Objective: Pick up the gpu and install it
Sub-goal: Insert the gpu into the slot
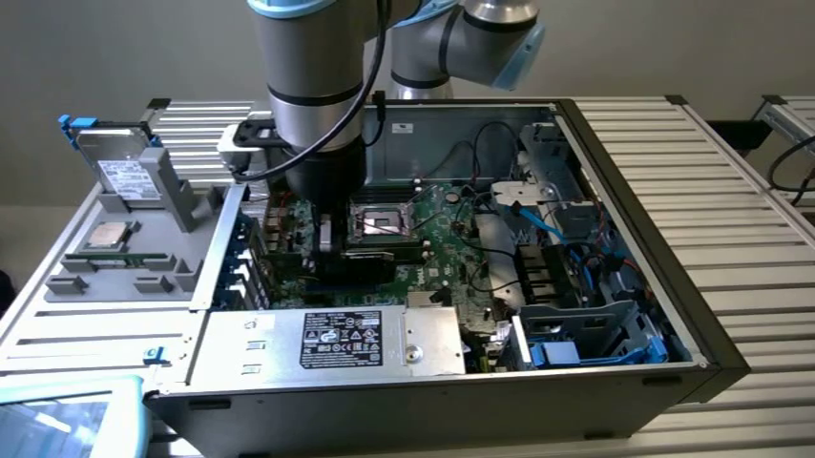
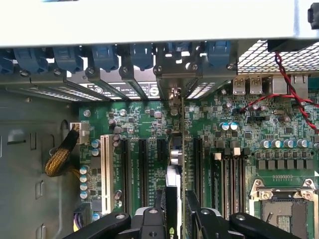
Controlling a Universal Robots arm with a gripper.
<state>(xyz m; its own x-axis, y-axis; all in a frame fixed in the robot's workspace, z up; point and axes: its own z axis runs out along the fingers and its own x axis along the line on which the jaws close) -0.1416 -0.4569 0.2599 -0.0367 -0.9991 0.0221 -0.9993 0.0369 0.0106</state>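
1. The gpu [image 2: 175, 169] stands on edge over the motherboard [image 2: 234, 149], seen edge-on in the wrist view; its long axis runs parallel to the expansion slots [image 2: 142, 164], with its metal bracket end toward the case's rear slot covers [image 2: 124, 84].
2. It sits between the slots and the CPU socket [image 2: 281, 206].
3. The gripper [image 2: 175, 221] is narrowed onto the card, one black finger [image 2: 149, 221] on each face.
4. The arm [image 1: 312, 86] reaches straight down into the open computer case [image 1: 662, 315], wrist vertical above the motherboard.

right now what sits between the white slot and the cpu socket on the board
In the wrist view, the gpu stands on edge in the claw, with black slots on either side, between the white slot and cpu socket.
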